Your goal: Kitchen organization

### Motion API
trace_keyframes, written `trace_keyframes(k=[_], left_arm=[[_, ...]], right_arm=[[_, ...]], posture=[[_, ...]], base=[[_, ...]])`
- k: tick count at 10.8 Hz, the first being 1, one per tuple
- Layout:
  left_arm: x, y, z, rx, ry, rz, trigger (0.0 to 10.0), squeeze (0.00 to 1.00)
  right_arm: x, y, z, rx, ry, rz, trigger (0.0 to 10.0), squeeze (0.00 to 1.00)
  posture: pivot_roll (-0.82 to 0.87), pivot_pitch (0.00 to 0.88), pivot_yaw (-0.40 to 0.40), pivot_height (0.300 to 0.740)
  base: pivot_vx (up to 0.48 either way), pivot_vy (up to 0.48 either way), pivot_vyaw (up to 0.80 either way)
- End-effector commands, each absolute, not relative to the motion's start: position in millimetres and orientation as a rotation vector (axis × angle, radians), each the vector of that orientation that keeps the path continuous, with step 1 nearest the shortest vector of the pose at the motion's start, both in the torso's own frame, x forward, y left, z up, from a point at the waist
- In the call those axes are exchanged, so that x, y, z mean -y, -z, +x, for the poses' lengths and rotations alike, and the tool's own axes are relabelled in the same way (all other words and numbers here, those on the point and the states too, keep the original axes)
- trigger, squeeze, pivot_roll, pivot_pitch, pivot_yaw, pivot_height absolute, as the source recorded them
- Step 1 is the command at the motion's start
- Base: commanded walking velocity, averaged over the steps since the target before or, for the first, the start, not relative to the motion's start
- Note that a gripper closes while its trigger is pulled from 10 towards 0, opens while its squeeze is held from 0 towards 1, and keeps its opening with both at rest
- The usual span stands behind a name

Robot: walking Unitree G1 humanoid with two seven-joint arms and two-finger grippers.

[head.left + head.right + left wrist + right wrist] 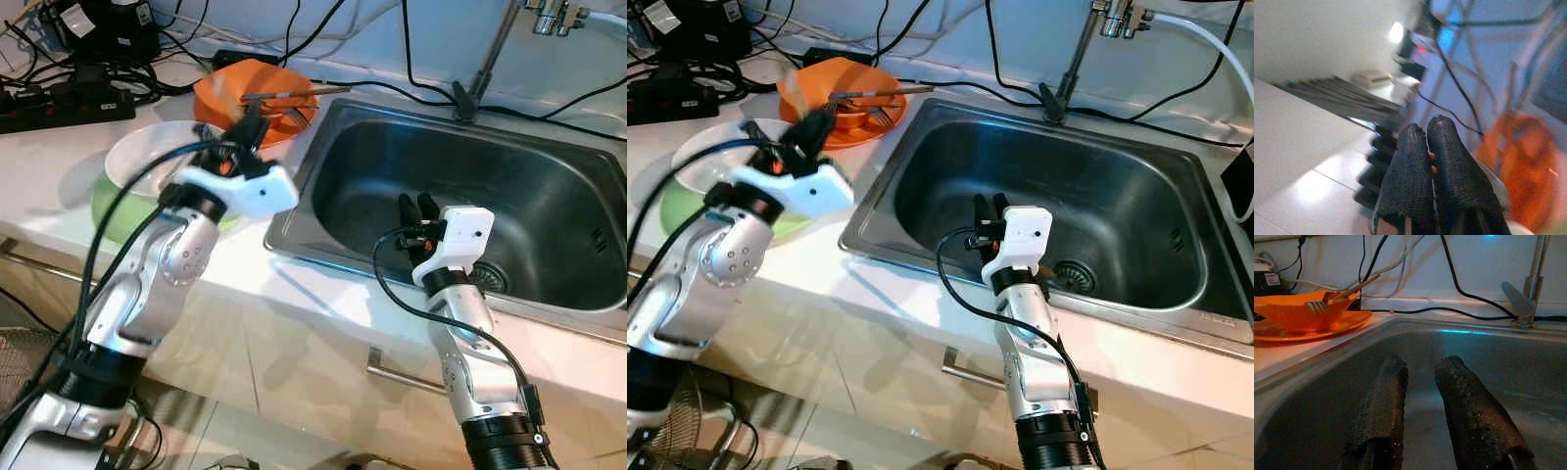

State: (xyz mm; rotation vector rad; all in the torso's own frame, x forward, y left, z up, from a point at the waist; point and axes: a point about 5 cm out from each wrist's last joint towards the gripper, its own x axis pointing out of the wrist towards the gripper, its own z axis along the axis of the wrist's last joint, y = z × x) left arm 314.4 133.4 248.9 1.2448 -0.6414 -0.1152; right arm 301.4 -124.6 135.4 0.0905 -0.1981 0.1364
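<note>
Left gripper: fingers pressed together, holding a thin utensil, hovering between the white bowl and the orange bowl.
Right gripper: fingers parted by a narrow gap, empty, down inside the steel sink.
Orange bowl: just beyond the left gripper, beside the sink rim, with a fork and chopsticks resting on it.
Green plate: under the white bowl.

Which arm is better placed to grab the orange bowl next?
Left. The left gripper hovers by the orange bowl on the counter; the right gripper is down inside the sink.
</note>
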Motion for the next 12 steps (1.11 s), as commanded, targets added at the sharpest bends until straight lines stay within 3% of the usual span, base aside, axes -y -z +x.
trace_keyframes(k=[1,2,4,5,7,8,12], left_arm=[[-127,-266,309,0.744,0.086,1.230,0.0,0.00],[-111,-281,302,0.849,0.120,1.174,9.6,0.00],[-90,-284,296,0.905,0.249,0.993,10.0,0.00],[-70,-281,293,0.861,0.395,0.661,10.0,0.00],[-56,-277,294,0.696,0.551,0.180,10.0,0.00],[-54,-271,296,0.610,0.597,0.047,10.0,0.00],[-61,-262,300,0.478,0.655,-0.136,10.0,0.00]], right_arm=[[127,-130,303,0.171,-0.128,0.100,10.0,0.00],[127,-130,303,0.169,-0.127,0.099,10.0,0.00],[127,-129,303,0.166,-0.123,0.097,10.0,0.00],[127,-128,304,0.164,-0.122,0.092,10.0,0.00],[128,-127,304,0.159,-0.114,0.075,10.0,0.00],[128,-126,304,0.159,-0.115,0.067,10.0,1.00],[130,-129,309,0.188,-0.130,-0.126,10.0,1.00]], posture=[[0.06,0.052,-0.063,0.740],[0.06,0.049,-0.063,0.740],[0.06,0.050,-0.064,0.740],[0.06,0.049,-0.063,0.740],[0.05,0.050,-0.058,0.740],[0.05,0.050,-0.058,0.740],[0.05,0.038,-0.058,0.740]], base=[[0.000,0.000,0.00],[0.000,0.000,0.00],[0.000,0.000,0.00],[0.000,0.000,0.00],[0.000,0.000,0.00],[0.000,0.000,0.00],[0.000,0.000,0.00]])
